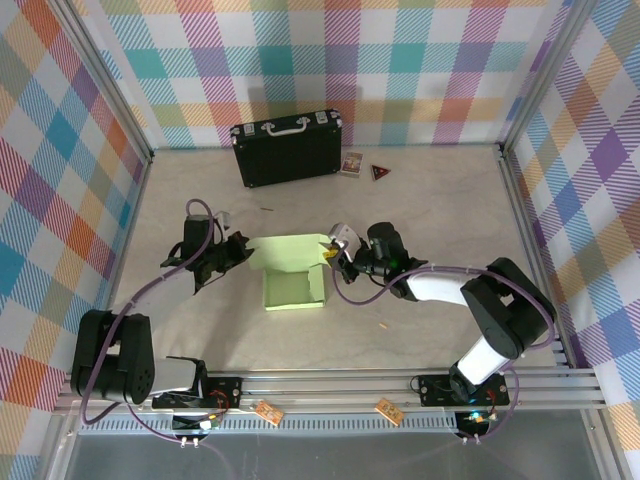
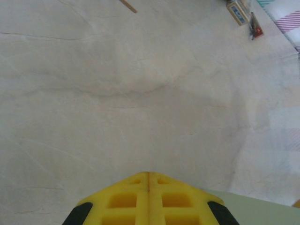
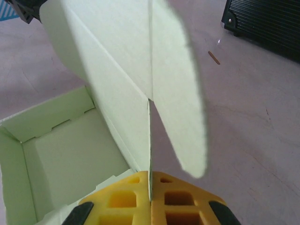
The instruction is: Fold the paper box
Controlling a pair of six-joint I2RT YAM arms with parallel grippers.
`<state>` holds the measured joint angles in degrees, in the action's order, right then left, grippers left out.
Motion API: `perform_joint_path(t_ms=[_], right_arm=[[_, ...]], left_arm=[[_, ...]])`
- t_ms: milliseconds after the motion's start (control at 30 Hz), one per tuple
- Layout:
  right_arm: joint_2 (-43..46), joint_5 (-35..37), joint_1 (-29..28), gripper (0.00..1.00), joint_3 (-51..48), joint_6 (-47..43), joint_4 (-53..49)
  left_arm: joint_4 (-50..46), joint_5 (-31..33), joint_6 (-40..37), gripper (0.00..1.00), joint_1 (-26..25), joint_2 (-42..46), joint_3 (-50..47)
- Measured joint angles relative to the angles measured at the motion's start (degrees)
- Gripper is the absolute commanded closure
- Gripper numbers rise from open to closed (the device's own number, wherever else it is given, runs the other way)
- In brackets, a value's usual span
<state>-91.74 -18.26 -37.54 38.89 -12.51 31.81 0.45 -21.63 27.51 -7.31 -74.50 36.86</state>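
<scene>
At the near edge of a pale, marble-patterned tabletop (image 1: 430, 220), two black robot arms are bolted to a metal rail (image 1: 330, 385). Two small orange tags (image 1: 267, 411) lie on the rail.

In the middle of the table sits the paper box (image 1: 295, 288), made of pale green card. It is an open tray with its walls standing up, and a lid panel rises along its far side.

The left gripper (image 1: 238, 250) is at the box's left side, by the lid panel. Its yellow fingers (image 2: 126, 199) are pressed together, with nothing visible between them.

The right gripper (image 1: 333, 252) is at the box's far right corner. It is pinched on an upright flap of the box, whose thin edge runs down between the yellow fingers (image 3: 176, 197).

Farther back, a black hard suitcase (image 1: 288, 150) with a metal handle stands near the checked back wall (image 1: 400, 60). To its right lie a small printed carton (image 1: 351, 164) and a dark red triangular piece (image 1: 380, 172).
</scene>
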Motion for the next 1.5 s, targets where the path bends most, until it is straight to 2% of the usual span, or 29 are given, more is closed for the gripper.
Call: perform_joint_path(t_ms=[233, 500, 833, 1133, 1200, 1333, 1500], right_arm=[[-0.6, 1.7, -1.9, 1.00, 0.7, 2.8, -0.7], [-1.2, 10.4, -5.5, 1.00, 2.1, 9.6, -1.8], [-2.7, 19.7, -7.7, 1.00, 3.7, 13.4, -2.8], [-2.4, 20.9, -8.0, 1.00, 4.0, 13.4, -2.8], [-2.4, 20.9, -8.0, 1.00, 4.0, 13.4, -3.0], [-2.2, 20.9, -8.0, 1.00, 4.0, 13.1, -3.1], [-1.0, 19.6, -8.1, 1.00, 3.8, 10.1, -2.5]], left_arm=[[1.1, 0.2, 1.7, 0.96, -1.9, 1.0, -0.1], [2.1, 3.0, 3.3, 0.94, -2.4, 1.2, -0.7], [2.6, 3.5, 2.6, 0.78, -3.5, 3.4, -3.5], [5.1, 0.0, 1.3, 0.72, -4.1, 6.9, -6.8], [6.0, -0.7, 1.2, 0.69, -4.1, 7.3, -7.9], [6.1, -1.5, 0.7, 0.55, -4.2, 9.5, -9.6], [6.3, -1.9, 0.1, 0.52, -4.3, 14.8, -11.9]])
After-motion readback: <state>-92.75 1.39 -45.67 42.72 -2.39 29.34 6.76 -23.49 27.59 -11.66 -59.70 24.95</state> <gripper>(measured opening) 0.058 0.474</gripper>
